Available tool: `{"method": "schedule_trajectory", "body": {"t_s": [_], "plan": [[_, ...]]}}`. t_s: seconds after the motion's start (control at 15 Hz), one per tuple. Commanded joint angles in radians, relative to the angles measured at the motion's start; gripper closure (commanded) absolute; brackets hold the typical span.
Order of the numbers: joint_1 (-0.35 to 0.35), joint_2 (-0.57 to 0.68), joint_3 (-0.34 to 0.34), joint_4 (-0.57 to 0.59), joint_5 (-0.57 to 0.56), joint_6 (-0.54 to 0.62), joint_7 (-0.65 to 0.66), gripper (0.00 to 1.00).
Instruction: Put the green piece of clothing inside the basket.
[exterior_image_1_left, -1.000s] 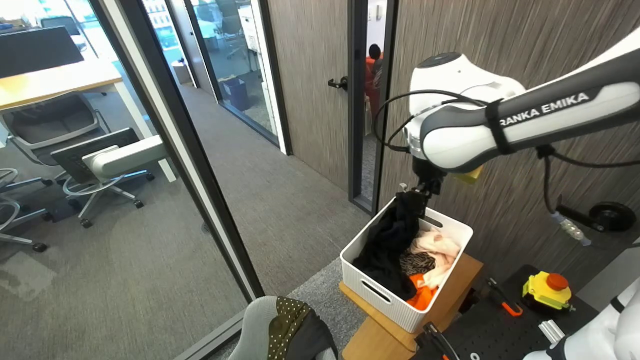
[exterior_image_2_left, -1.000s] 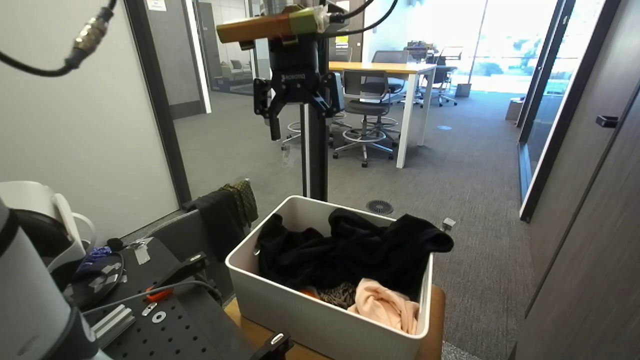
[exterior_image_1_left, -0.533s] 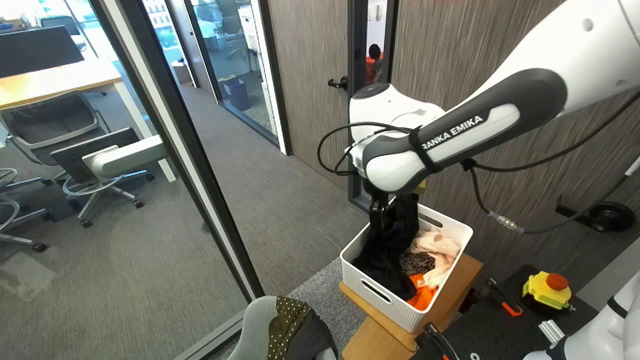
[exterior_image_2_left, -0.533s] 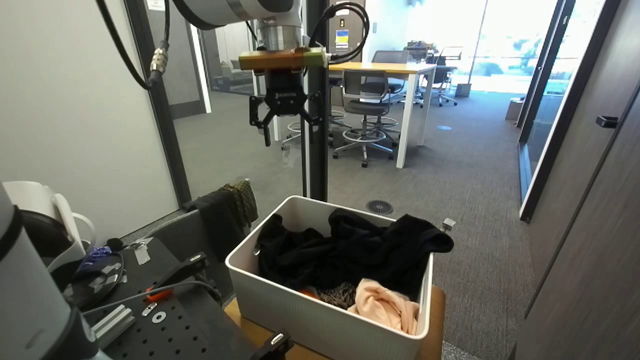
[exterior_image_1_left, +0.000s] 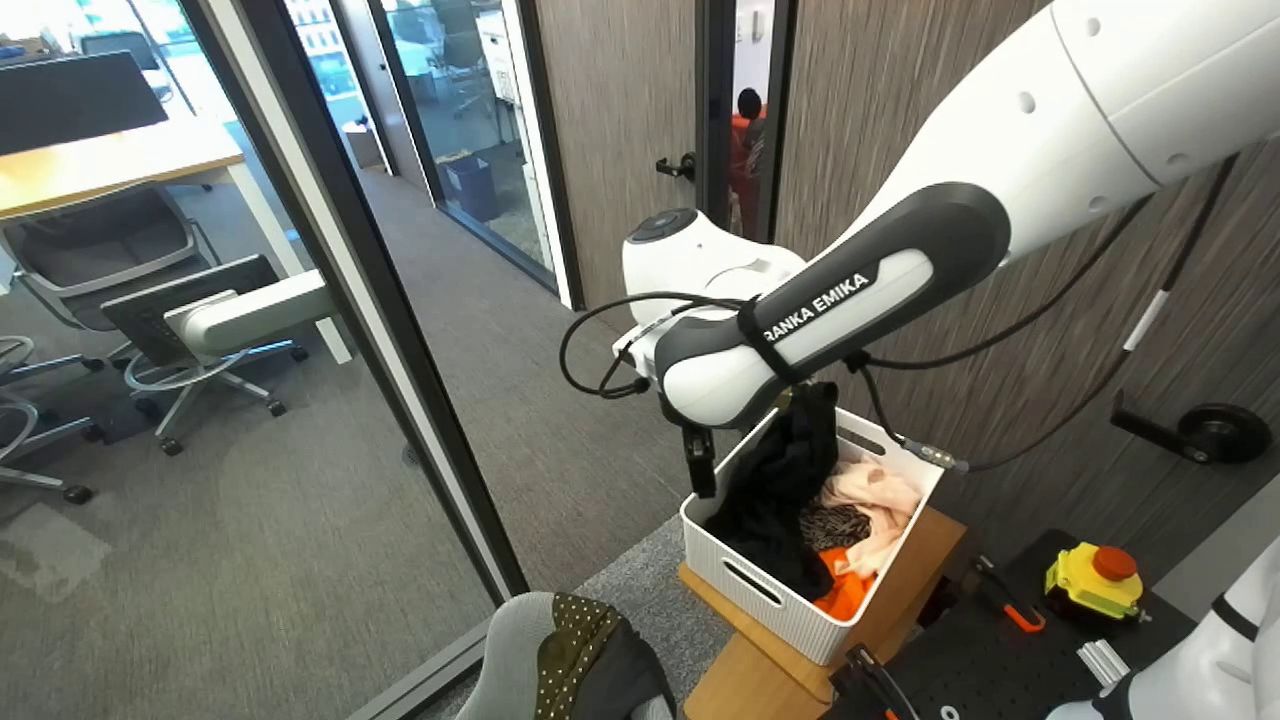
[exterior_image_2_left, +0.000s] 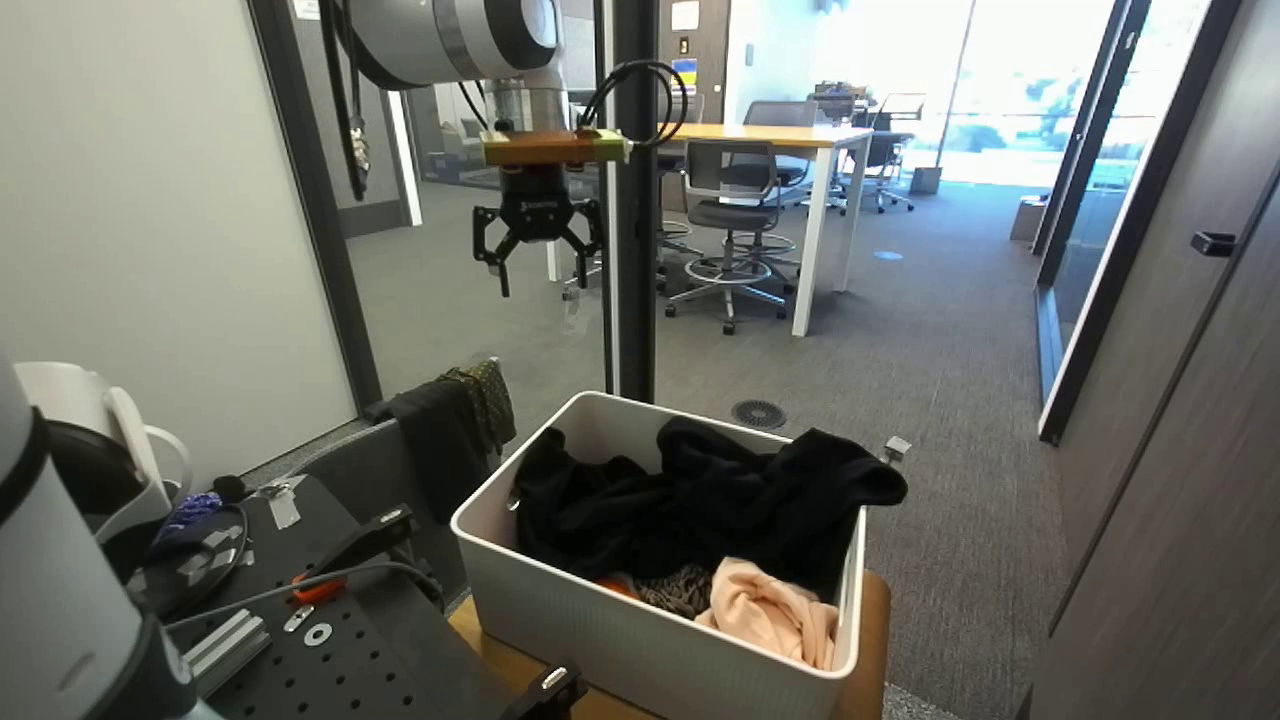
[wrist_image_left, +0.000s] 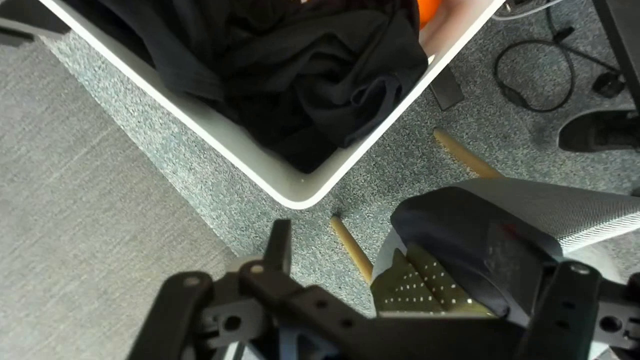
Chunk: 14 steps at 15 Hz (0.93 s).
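The green clothing with white dots (exterior_image_1_left: 572, 645) hangs over the back of a grey chair (exterior_image_1_left: 508, 650), beside a dark garment (exterior_image_1_left: 622, 662). The green cloth also shows in an exterior view (exterior_image_2_left: 490, 395) and in the wrist view (wrist_image_left: 417, 285), partly covered by the dark garment and the gripper body. The white basket (exterior_image_1_left: 765, 600) holds a black garment (exterior_image_2_left: 690, 500) and other clothes. My gripper (exterior_image_2_left: 544, 287) is open and empty, in the air beyond the basket. In the wrist view the green cloth lies between and below the spread fingers (wrist_image_left: 412, 257), with no contact visible.
The basket stands on a wooden stand (exterior_image_1_left: 735, 690). Peach (exterior_image_2_left: 770, 610) and orange (exterior_image_1_left: 845, 585) clothes lie in it. A black sleeve hangs over its rim. A black perforated bench (exterior_image_2_left: 340, 650) with tools is beside it. A glass-wall post (exterior_image_2_left: 632, 250) stands near the gripper.
The arm has swung from beside the basket toward the chair side, moving left and down in both exterior views. The gripper stays open and the clothes have not moved.
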<state>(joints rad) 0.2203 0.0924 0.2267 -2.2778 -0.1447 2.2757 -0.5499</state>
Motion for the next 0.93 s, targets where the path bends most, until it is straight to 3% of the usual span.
{"method": "schedule_trajectory", "body": {"t_s": [0.0,0.4,0.87], "plan": [[0.018,0.064,0.047,0.059,0.036,0.024,-0.110,0.00],[0.059,0.154,0.134,0.099,0.023,0.041,-0.217,0.00],[0.117,0.258,0.195,0.122,0.003,0.112,-0.236,0.00]]}}
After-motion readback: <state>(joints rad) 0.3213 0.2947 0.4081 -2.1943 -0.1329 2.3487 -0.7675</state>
